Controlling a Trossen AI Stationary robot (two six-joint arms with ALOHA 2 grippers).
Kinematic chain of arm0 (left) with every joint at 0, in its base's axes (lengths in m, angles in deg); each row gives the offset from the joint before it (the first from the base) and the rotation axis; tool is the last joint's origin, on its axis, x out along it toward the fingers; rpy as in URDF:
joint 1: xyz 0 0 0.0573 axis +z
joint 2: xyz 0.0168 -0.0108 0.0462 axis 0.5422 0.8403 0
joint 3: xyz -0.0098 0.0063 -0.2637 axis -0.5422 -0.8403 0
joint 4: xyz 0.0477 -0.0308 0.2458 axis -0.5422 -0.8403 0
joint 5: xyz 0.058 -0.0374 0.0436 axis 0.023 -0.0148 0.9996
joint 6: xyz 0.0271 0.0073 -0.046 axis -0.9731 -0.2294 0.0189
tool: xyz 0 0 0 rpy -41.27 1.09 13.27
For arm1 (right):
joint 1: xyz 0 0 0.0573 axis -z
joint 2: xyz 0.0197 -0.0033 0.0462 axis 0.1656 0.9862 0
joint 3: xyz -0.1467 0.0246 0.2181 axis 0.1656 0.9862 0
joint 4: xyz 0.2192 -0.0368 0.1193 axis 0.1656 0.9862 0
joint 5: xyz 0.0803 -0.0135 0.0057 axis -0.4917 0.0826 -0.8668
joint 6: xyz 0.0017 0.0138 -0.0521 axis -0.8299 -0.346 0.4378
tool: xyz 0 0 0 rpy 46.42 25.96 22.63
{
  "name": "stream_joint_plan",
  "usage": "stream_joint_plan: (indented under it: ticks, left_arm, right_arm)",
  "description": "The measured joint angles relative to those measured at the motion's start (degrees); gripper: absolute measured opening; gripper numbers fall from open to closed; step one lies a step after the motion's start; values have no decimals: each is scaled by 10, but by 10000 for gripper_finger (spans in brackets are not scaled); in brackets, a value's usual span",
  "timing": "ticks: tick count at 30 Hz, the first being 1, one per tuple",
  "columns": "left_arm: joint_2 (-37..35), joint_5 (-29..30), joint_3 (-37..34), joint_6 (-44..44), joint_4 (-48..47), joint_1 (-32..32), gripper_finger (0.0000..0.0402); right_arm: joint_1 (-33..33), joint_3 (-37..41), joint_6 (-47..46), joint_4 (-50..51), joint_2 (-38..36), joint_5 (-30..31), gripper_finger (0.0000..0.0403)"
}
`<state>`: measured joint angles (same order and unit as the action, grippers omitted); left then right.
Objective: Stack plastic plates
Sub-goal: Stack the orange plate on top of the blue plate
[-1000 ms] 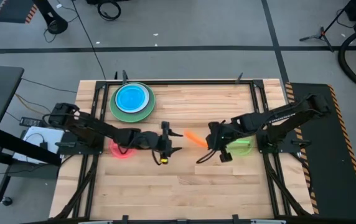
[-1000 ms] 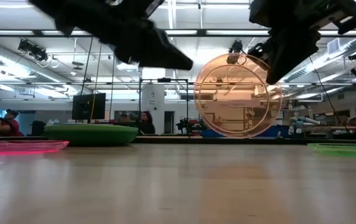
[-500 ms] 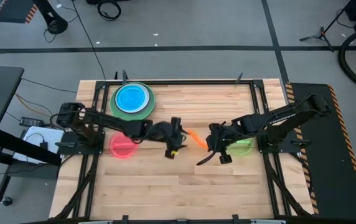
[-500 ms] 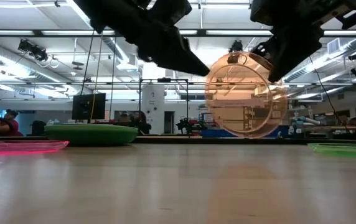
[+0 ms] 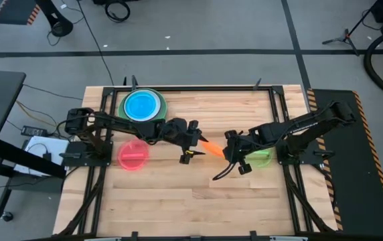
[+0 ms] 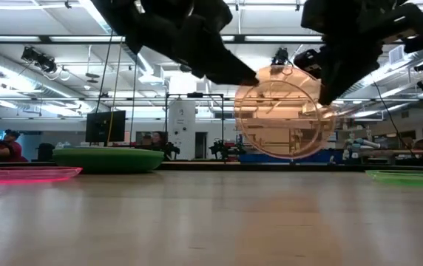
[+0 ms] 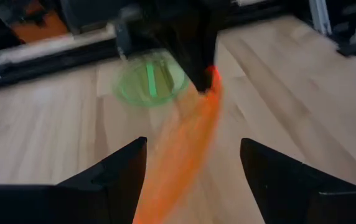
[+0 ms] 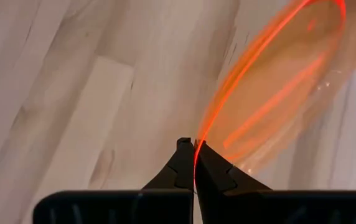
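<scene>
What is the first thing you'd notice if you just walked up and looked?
The see-through orange plate held up on edge in the air over the middle of the table, pinched at its rim by the right tool. The left tool is right beside it, fingers spread on either side of the plate's other edge. Behind, at the table's far left, a blue plate sits on a bigger green plate.

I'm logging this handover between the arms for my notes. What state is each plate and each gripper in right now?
orange plate: held on edge above the table, mid handover
right gripper: shut on the orange plate's rim
left gripper: fingers open on either side of the orange plate
blue plate: stacked on the green plate
red plate: flat on the table, unstacked
lime plate: flat under the right arm
</scene>
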<state>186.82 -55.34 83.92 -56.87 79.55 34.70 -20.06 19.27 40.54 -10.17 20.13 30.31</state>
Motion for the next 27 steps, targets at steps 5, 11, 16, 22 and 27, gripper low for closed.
stream_joint_plan:
  ticks: [5,11,16,22,27]
  left_arm:
    - [16,1,0,-2,15,6,263]
    - [20,4,0,-12,10,17,250]
    - [11,2,0,-26,1,14,165]
    - [10,3,0,-25,-51,-4,17]
    - [8,62,0,-22,-65,-41,14]
  right_arm:
    - [15,0,46,-44,0,-3,7]
    - [52,0,71,-108,3,-51,7]
    - [62,0,49,-110,23,-67,9]
    - [43,0,-7,-133,39,-6,47]
    - [19,0,-67,-148,21,17,108]
